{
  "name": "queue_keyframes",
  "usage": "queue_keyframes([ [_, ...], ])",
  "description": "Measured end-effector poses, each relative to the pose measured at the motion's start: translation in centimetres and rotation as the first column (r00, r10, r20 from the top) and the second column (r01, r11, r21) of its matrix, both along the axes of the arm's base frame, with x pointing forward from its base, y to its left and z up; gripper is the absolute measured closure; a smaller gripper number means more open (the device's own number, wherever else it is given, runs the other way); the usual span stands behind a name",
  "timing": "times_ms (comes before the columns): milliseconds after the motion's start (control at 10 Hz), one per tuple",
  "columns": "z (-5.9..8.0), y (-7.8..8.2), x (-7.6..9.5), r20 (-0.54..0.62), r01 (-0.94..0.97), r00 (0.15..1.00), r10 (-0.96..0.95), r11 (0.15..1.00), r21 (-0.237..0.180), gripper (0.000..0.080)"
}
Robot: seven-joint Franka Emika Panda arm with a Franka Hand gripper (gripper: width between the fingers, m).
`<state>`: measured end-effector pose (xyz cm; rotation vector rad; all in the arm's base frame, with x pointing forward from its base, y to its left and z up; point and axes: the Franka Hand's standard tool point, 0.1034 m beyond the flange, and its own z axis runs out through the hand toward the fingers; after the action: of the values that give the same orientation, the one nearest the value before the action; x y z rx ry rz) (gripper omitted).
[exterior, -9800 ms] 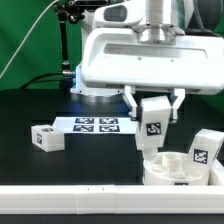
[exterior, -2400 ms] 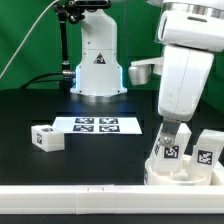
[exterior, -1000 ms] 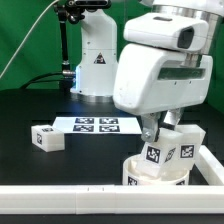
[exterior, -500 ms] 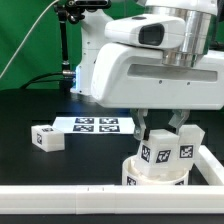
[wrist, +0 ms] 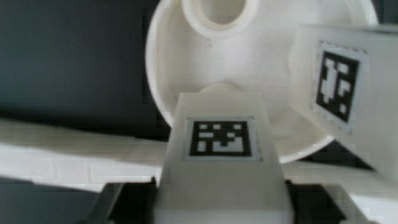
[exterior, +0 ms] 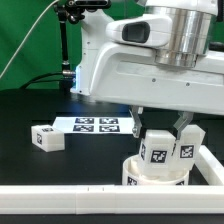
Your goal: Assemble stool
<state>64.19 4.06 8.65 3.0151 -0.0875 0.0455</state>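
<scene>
The fingers of our gripper (exterior: 161, 136) are closed on a leg (exterior: 155, 153) standing upright on the seat (exterior: 136, 173) at the exterior view's right, just beside a second leg (exterior: 186, 151), and we judge any tilt could jam it in its socket or drag the seat.

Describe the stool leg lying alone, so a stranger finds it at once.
Find the marker board on the black table. Off its end on the exterior view's left lies the loose leg, a small white tagged block. It lies alone; the held leg in the gripper and a third leg stand at the seat.
</scene>
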Motion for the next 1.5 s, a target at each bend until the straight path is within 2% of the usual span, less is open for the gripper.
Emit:
queue_keyframes([
  [200, 0.0, 0.0, 0.1, 0.033, 0.175, 0.984, -0.176, 0.984, 0.014, 0.0459],
  [500, 0.0, 0.6, 0.3, 0.070, 0.439, 0.894, -0.442, 0.897, 0.061, 0.0459],
  [700, 0.0, 1.5, 0.3, 0.073, 0.593, 0.797, -0.600, 0.800, 0.098, 0.0459],
  [800, 0.0, 1.8, 0.3, 0.069, 0.679, 0.723, -0.688, 0.725, 0.117, 0.0459],
  [1000, 0.0, 2.4, 0.3, 0.064, 0.762, 0.630, -0.774, 0.633, 0.137, 0.0459],
  [1100, 0.0, 2.5, 0.3, 0.050, 0.826, 0.541, -0.839, 0.542, 0.156, 0.0459],
  [1500, -0.1, 2.8, 0.3, 0.014, 0.938, 0.297, -0.955, 0.294, 0.182, 0.0459],
])
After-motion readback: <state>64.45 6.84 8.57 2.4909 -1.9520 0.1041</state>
